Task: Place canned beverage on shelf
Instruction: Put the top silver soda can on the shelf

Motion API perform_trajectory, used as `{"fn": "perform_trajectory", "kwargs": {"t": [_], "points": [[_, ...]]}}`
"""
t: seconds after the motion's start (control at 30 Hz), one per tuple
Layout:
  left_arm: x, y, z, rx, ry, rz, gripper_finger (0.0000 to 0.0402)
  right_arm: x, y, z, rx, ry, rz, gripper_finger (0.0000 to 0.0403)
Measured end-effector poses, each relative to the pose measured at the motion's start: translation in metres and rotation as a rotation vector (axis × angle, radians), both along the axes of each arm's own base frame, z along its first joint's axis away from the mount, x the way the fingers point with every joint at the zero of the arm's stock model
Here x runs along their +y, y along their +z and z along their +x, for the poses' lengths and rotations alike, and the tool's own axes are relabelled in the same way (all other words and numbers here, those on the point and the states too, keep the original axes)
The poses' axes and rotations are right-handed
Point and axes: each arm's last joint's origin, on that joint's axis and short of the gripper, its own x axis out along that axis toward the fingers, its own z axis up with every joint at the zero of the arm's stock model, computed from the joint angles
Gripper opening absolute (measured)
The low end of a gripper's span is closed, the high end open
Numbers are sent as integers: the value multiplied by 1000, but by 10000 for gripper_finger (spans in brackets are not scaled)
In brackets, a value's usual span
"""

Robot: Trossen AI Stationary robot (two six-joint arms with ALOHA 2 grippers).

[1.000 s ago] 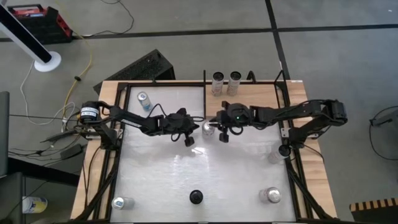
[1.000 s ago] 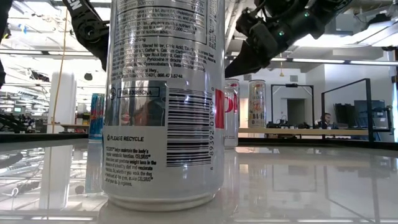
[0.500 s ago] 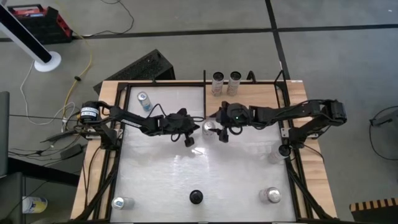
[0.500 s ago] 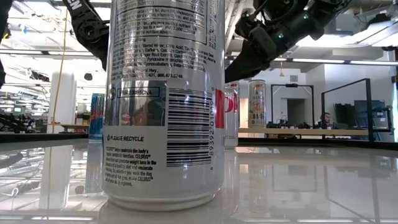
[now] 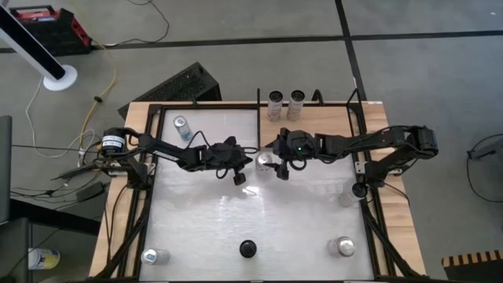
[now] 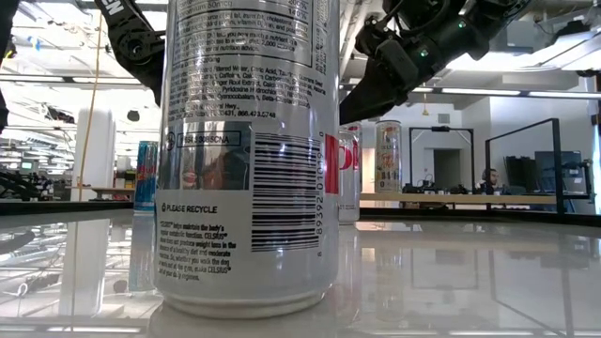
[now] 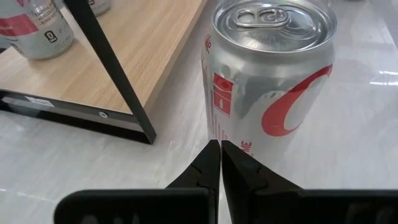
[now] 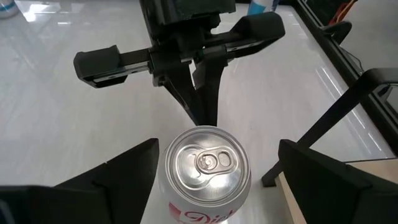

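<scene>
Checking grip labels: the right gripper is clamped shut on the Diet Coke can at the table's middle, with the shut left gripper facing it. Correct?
Not quite. The right gripper stands open, its fingers either side of the Diet Coke can without gripping it, as the right wrist view shows. The left gripper is shut and faces the can.

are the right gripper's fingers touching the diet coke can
Apart. In the right wrist view the right gripper stands open, with white table showing between each finger and the can.

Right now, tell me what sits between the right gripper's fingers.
The silver Diet Coke can stands upright between the open right gripper fingers, clearest in the right wrist view.
</scene>
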Motion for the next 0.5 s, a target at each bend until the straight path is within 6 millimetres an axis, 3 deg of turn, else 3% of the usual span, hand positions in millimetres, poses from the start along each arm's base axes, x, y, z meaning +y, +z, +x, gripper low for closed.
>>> {"fn": "perform_trajectory", "kwargs": {"t": [0.5], "points": [[0,0,0,1,-1,3,2,-2,0,0,-2,-53,-5,354]]}}
